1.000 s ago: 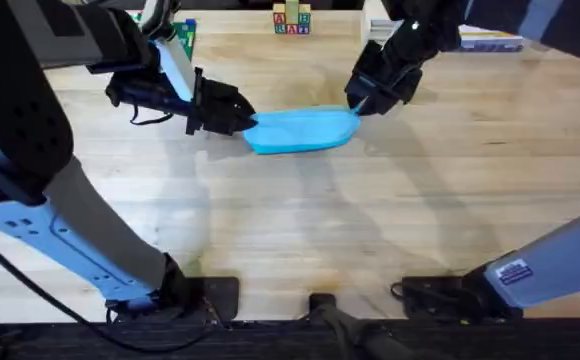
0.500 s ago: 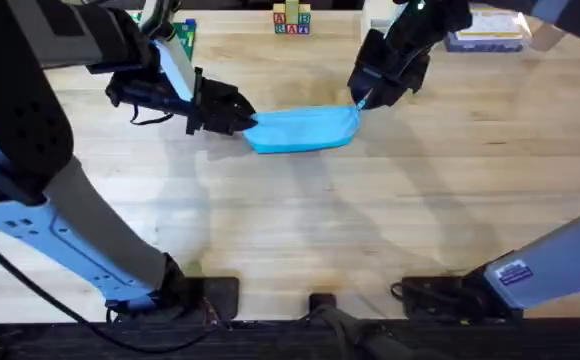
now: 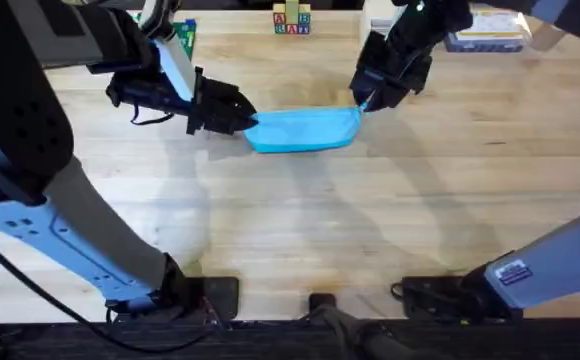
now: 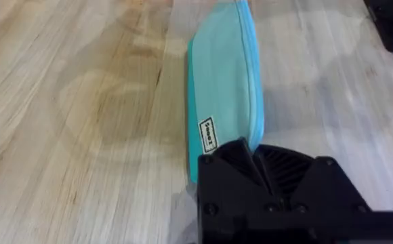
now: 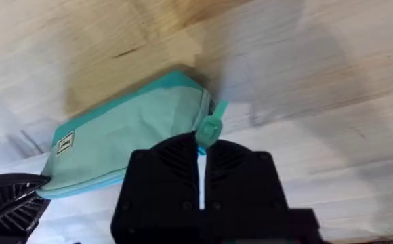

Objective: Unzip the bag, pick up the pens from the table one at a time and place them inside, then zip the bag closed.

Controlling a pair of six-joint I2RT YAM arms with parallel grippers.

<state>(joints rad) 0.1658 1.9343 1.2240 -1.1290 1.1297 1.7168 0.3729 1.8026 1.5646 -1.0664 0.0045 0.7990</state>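
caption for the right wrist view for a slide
Right gripper pinching the pull tab at one end of the light blue bag held above the table.

The counter (image 3: 300,220) is light wood with long plank lines. A light blue bag (image 3: 305,129) is held above it, toward the far side and near the middle. Some small letter blocks (image 3: 291,19) stand at the far edge. A flat book or box (image 3: 485,38) lies at the far right corner.
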